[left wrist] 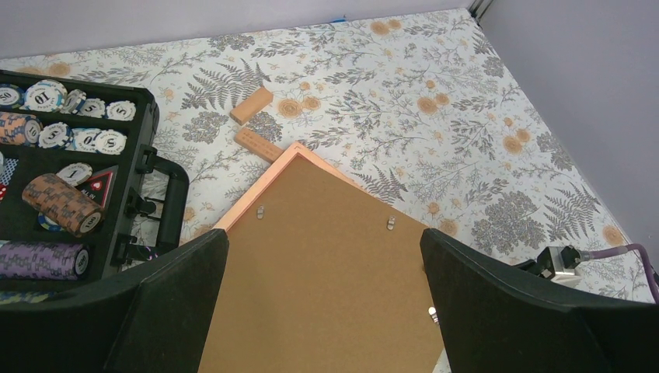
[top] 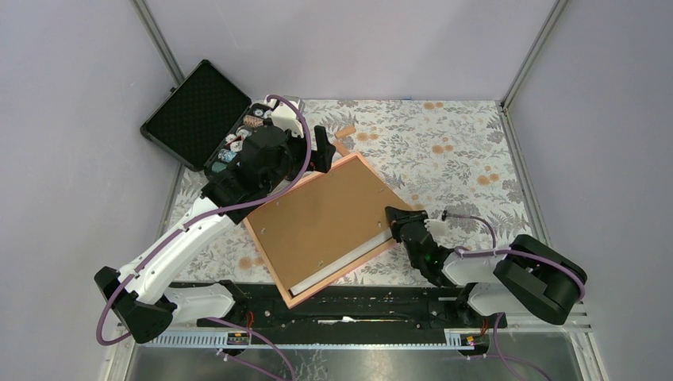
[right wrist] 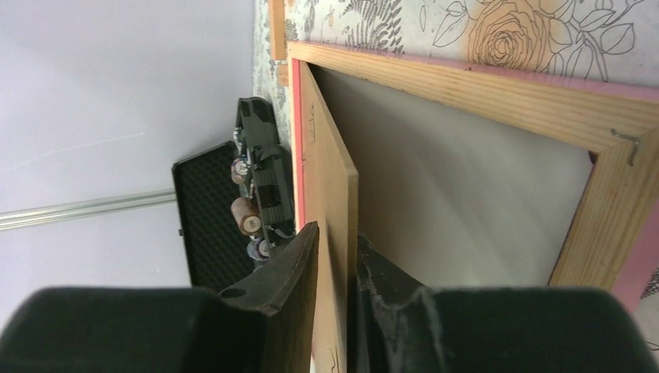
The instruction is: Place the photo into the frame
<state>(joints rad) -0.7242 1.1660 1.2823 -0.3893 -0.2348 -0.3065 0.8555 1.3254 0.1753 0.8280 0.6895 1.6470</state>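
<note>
My right pincer (right wrist: 336, 235) is clamping the brown board's (right wrist: 330, 179) edge, holding it tilted over the photo (right wrist: 451, 202), which is lying white-back-up inside the frame (right wrist: 466, 81) on the table (top: 444, 151). My left pincer (left wrist: 322, 233) is gaping wide above.

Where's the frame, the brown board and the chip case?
frame (right wrist: 466, 87): right wrist view, on its wide wooden rail.
board (top: 325, 218): top view, the middle of its brown face.
case (top: 194, 111): top view, the foam inside its open lid.
</note>
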